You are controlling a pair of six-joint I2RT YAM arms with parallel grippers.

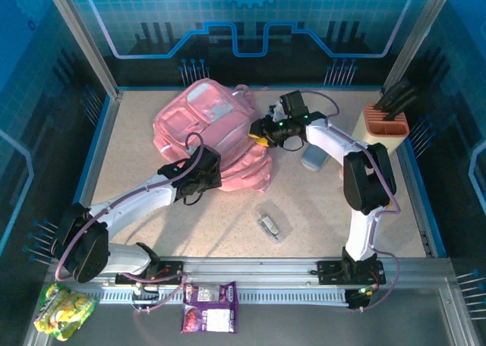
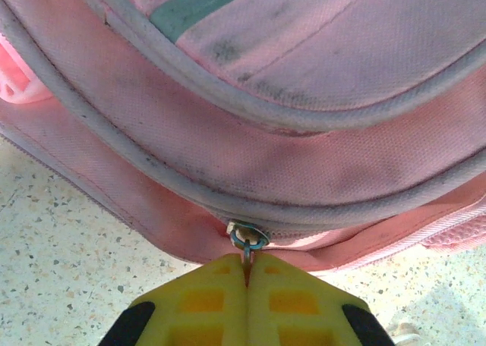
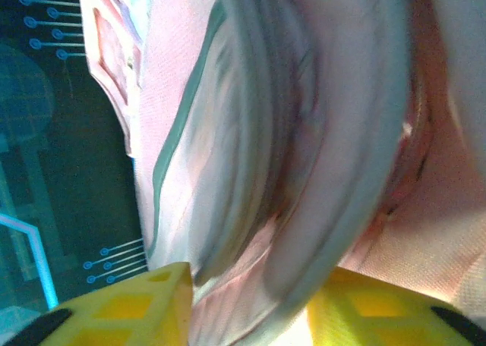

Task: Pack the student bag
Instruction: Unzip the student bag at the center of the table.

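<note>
The student bag [image 1: 206, 130], a soft pink backpack with pale front panels, lies flat on the far left-centre part of the speckled table [image 1: 190, 232], its front pockets facing up. At the bag's near edge we see the left tool [image 1: 199, 180]; in the left wrist view its yellow fingers [image 2: 205, 300] are pressed together, clamped on the small metal zip pull [image 2: 248, 236] that hangs from the grey-piped zip line of the bag [image 2: 304, 156]. At the bag's right side we see the right tool [image 1: 266, 133], touching the pink fabric. In the right wrist view the right tool [image 3: 250, 308] has its yellow fingers [image 3: 144, 300] standing apart, with a blurred fold of the bag [image 3: 304, 133] lying between them; we cannot tell whether the fold is pressed by either finger. Just right of this tool a small grey pouch [image 1: 314, 159] rests on the table. In the far right corner stands a cream holder [image 1: 386, 122] with an orange top and dark handles rising from it. A small clear packet [image 1: 271, 225] lies near the table's middle front, well apart from the bag. On the near rail by the arm bases lie a purple packet [image 1: 209, 308] and a yellow-green packet [image 1: 64, 309].
</note>
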